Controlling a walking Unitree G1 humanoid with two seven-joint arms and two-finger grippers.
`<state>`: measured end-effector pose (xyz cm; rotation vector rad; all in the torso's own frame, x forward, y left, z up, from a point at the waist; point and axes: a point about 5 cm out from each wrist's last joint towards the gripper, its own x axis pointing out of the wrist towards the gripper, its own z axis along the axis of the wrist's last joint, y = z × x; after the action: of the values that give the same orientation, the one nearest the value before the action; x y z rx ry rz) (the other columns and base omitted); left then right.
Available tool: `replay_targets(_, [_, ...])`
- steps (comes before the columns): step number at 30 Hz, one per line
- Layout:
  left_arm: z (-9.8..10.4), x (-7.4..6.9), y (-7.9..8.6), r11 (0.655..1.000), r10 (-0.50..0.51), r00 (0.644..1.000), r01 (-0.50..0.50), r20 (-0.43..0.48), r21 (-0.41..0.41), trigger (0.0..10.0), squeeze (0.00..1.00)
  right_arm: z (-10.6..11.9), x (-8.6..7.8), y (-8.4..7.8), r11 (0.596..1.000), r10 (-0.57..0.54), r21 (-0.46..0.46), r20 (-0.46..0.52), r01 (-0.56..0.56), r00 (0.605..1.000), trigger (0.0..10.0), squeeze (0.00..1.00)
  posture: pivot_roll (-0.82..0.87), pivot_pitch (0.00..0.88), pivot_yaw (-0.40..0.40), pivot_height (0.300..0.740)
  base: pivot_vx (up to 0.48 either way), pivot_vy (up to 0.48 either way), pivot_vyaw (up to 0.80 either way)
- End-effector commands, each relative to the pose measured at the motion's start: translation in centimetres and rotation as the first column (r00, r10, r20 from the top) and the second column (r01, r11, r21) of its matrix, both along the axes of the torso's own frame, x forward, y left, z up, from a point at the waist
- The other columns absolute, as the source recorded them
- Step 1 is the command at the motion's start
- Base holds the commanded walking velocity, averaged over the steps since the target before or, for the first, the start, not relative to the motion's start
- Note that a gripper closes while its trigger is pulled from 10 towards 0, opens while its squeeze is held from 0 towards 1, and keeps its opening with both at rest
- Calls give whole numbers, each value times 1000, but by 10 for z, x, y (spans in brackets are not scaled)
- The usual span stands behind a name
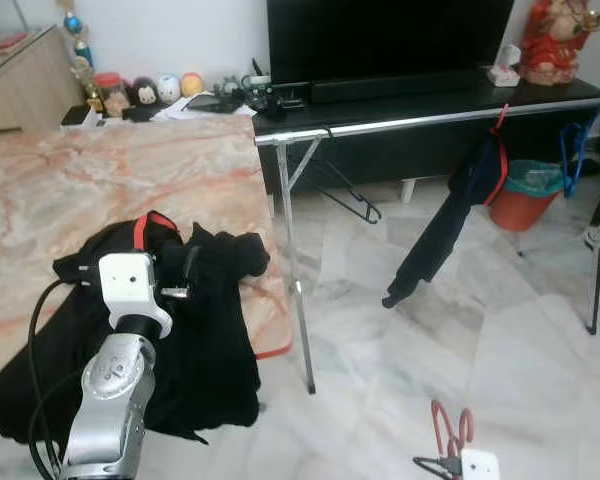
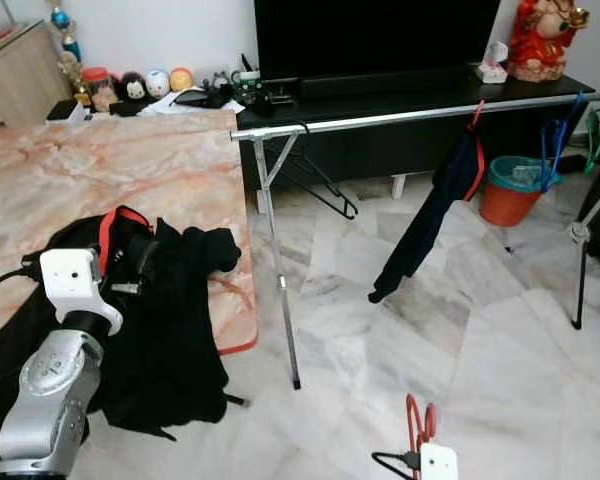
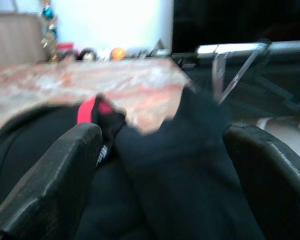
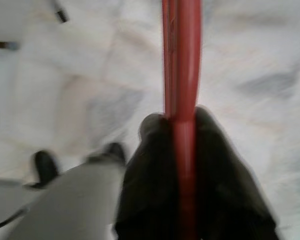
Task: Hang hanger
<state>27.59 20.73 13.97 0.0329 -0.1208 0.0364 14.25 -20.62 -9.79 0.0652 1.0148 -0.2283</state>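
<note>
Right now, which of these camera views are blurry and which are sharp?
Eye views: fairly sharp, evenly lit, with the clothes rail crisp. Left wrist view: soft, fingers and black garment out of focus. Right wrist view: blurriest, red hanger and floor smeared.

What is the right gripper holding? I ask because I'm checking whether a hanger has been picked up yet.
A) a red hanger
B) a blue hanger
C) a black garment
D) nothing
A: in the right wrist view the right gripper has its black fingers closed on a red hanger, which also stands up from it in the left eye view.
</note>
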Motion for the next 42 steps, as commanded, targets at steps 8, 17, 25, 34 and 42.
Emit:
replay_targets(8, [5, 2, -2, 1000, -11, 1000, 11, 24, 25, 10000, 0, 0, 0, -1, 1000, -19, 4, 8, 19, 1000, 10000, 0, -10, 0, 16, 740, 0, -345, 0])
replay_targets(17, [2, 7, -6, 999, -25, 1000, 25, 12, 25, 10000, 0, 0, 2, 2, 1000, -23, 13, 14, 23, 1000, 10000, 0, -13, 0, 31, 740, 0, -343, 0])
replay_targets(25, [2, 13, -3, 999, -28, 1000, 28, 9, 30, 10000, 0, 1, 4, 5, 1000, -27, 16, 16, 27, 1000, 10000, 0, -11, 0, 42, 740, 0, -345, 0])
replay_targets(34, [-9, 20, 8, 999, 16, 999, -15, -39, 32, 10000, 0, 2, 9, 8, 999, -36, 15, 36, 35, 999, 10000, 0, -4, 0, 58, 740, 0, -153, 67])
replay_targets(42, [-15, 27, 22, 998, 30, 997, -26, -66, 52, 10000, 0, 3, 12, 13, 998, -63, 22, 47, 62, 997, 10000, 0, -7, 0, 82, 740, 0, 0, 700])
